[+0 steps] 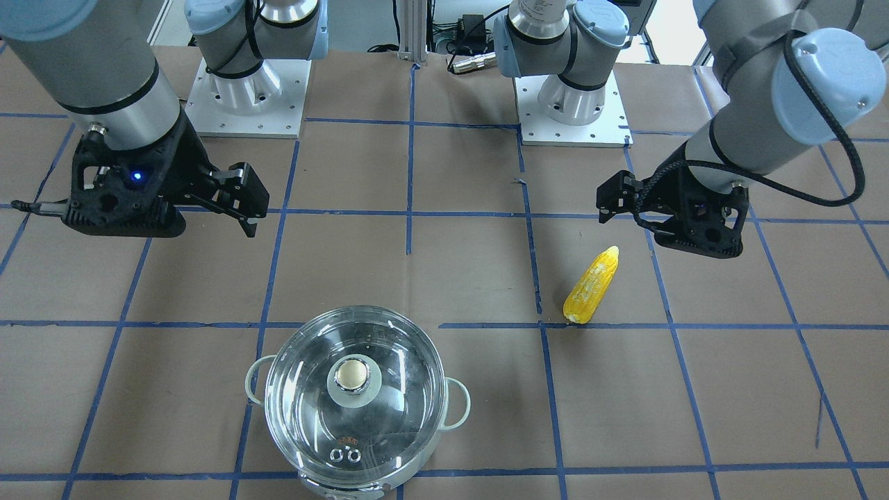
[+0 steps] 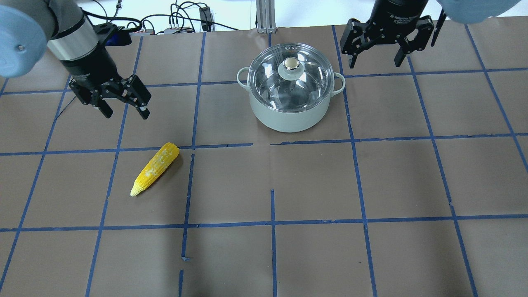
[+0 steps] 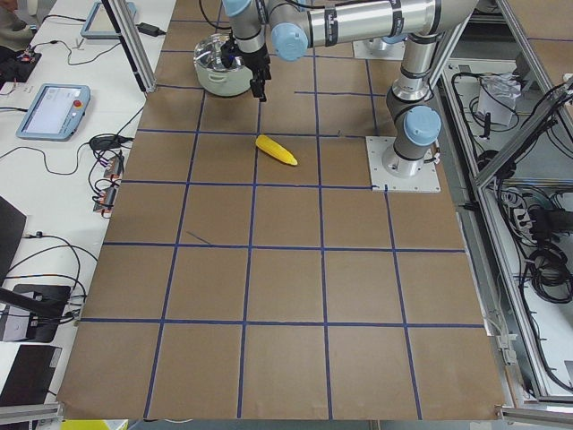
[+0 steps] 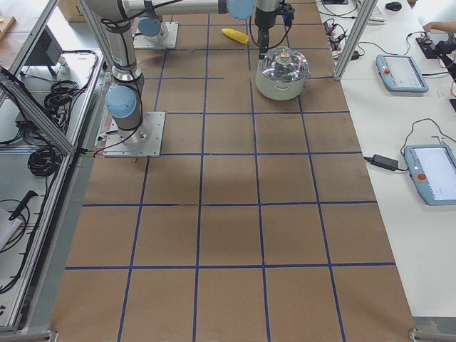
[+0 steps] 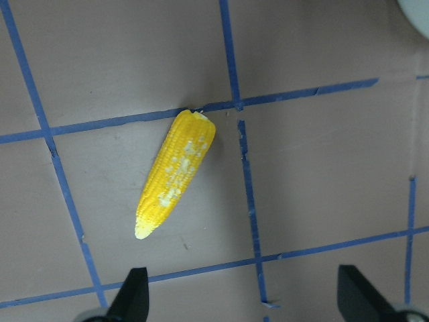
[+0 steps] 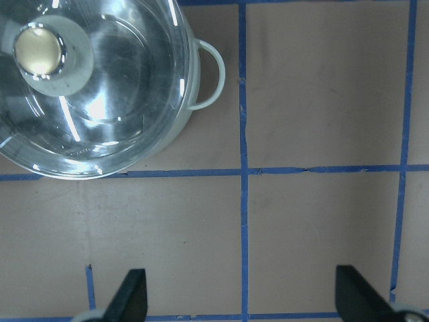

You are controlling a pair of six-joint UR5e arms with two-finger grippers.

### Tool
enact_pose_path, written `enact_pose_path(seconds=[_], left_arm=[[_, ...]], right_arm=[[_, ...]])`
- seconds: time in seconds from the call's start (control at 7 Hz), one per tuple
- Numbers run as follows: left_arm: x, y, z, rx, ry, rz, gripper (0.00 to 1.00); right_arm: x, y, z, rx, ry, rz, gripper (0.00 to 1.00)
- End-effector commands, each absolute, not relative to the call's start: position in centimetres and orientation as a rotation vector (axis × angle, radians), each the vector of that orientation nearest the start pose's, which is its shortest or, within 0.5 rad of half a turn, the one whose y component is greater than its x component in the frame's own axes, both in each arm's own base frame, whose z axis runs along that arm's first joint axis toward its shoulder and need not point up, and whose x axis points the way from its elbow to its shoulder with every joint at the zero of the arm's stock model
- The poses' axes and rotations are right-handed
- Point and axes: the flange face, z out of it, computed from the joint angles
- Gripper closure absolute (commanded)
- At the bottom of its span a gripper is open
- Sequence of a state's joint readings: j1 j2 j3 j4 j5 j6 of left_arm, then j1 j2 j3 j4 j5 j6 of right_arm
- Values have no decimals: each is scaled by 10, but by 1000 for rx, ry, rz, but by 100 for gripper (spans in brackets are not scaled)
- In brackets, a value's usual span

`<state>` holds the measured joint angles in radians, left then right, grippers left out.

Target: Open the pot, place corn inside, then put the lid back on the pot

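Note:
The pot (image 2: 288,119) stands at the far middle of the table with the glass lid (image 2: 305,82) on it, its knob (image 2: 291,64) up. It also shows in the front view (image 1: 460,403) with the lid (image 1: 389,403). The corn (image 2: 156,168) lies flat on the table to the left, its pale tip toward the robot. My left gripper (image 2: 126,111) is open and empty, above the table near the corn (image 5: 175,174). My right gripper (image 2: 376,62) is open and empty, hovering to the right of the pot; its wrist view shows the lid (image 6: 100,100) and a side handle (image 6: 208,74).
Brown paper with a blue tape grid covers the table. The two arm base plates (image 1: 246,111) (image 1: 569,121) sit at the robot's edge. Cables (image 2: 181,20) lie beyond the far edge. Tablets (image 4: 402,71) rest on the side bench.

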<state>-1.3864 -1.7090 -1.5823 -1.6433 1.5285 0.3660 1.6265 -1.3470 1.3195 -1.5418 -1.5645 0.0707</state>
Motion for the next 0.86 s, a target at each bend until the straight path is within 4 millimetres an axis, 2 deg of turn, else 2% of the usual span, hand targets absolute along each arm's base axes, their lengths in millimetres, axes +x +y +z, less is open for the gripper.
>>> enact_pose_path(seconds=[0.0, 0.14, 0.29, 0.43, 0.71], left_arm=[[-17, -521, 367, 416, 3169, 360, 5], [-21, -508, 356, 614, 3143, 368, 6], [-23, -499, 331, 660, 3130, 318, 6], [-26, -485, 308, 662, 3118, 261, 5], [-29, -469, 272, 659, 3085, 122, 5]], right_arm=[[243, -613, 454, 143, 3134, -1, 0], [267, -628, 432, 117, 3120, -83, 0], [284, -637, 400, 86, 3126, -39, 1], [292, -638, 387, 70, 3129, -30, 1], [298, -659, 365, 88, 3115, -101, 1]])
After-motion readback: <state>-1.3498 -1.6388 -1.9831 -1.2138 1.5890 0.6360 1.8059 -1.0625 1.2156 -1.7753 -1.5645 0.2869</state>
